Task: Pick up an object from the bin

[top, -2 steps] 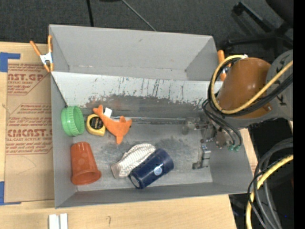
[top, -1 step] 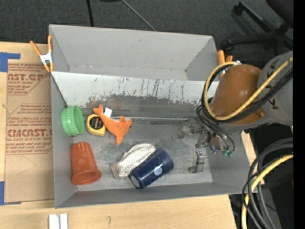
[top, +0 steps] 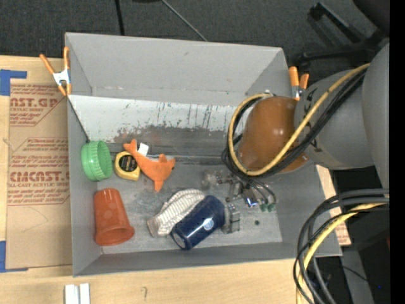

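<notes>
Layout, near to far:
- front left of bin [top: 177,75]: orange cup [top: 112,217], tipped over, well clear of the action.
- front centre: dark blue cup [top: 199,222] on its side. A white/grey knit cloth [top: 176,209] is bunched against its upper-left side, touching.
- gripper [top: 243,202] is low over the floor, just beside the blue cup's right end. That's the nearest obj, so I'd treat it as the likely pick. Can't tell if the gripper is open or closed, too much clutter at the tip, and nothing is visibly held.
- mid left, well apart from the gripper: yellow tape measure [top: 128,165], orange toy [top: 154,166] touching it, green lid [top: 96,160] beside the left wall.

Risks, my read:
- the cup is round and lying down, so an off-centre close would prob roll it or squirt it out toward the front wall.
- the cloth touches the cup, so it could snag and come up with it, or drag the cup on lift.
- the gripper sits beside the cup, not over it. Closing here may catch only the rim edge or nothing, giving an empty lift.
- the front wall is near, so little room to re-approach from that side.

Arm pose: comes in from the right and reaches steeply down. Orange cover [top: 269,135] sits above the gripper by the right wall, with cables [top: 316,119] looped around it.
</notes>
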You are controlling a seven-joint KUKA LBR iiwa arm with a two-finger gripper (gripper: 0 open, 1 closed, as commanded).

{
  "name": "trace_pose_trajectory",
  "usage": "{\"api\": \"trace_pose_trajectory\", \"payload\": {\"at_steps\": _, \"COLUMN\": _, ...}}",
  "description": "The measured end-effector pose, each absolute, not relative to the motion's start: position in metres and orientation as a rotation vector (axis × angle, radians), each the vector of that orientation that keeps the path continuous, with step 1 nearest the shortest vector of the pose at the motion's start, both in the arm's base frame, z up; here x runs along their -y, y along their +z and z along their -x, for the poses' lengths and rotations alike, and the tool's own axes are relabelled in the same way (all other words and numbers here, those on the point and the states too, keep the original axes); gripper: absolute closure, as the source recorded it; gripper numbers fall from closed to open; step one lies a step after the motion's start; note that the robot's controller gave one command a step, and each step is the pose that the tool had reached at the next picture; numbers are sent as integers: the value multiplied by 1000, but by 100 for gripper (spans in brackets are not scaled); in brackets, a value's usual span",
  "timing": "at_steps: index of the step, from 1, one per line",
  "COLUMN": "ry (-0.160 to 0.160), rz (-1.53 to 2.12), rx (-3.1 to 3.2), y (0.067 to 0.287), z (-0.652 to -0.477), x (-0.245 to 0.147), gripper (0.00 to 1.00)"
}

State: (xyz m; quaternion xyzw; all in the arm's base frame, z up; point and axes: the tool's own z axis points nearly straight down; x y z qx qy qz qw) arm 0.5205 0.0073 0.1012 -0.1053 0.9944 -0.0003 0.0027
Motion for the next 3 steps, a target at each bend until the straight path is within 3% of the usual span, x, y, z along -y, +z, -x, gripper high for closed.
{"api": "trace_pose_trajectory", "payload": {"at_steps": 1, "ry": 6, "rz": 430, "rx": -3115, "y": 78, "z": -516, "x": -26, "gripper": 0}}
{"api": "trace_pose_trajectory", "payload": {"at_steps": 2, "ry": 2, "rz": 457, "rx": -3107, "y": 70, "z": -515, "x": -82, "gripper": 100}}
{"api": "trace_pose_trajectory", "payload": {"at_steps": 3, "ry": 2, "rz": 457, "rx": -3107, "y": 70, "z": -516, "x": -82, "gripper": 100}}
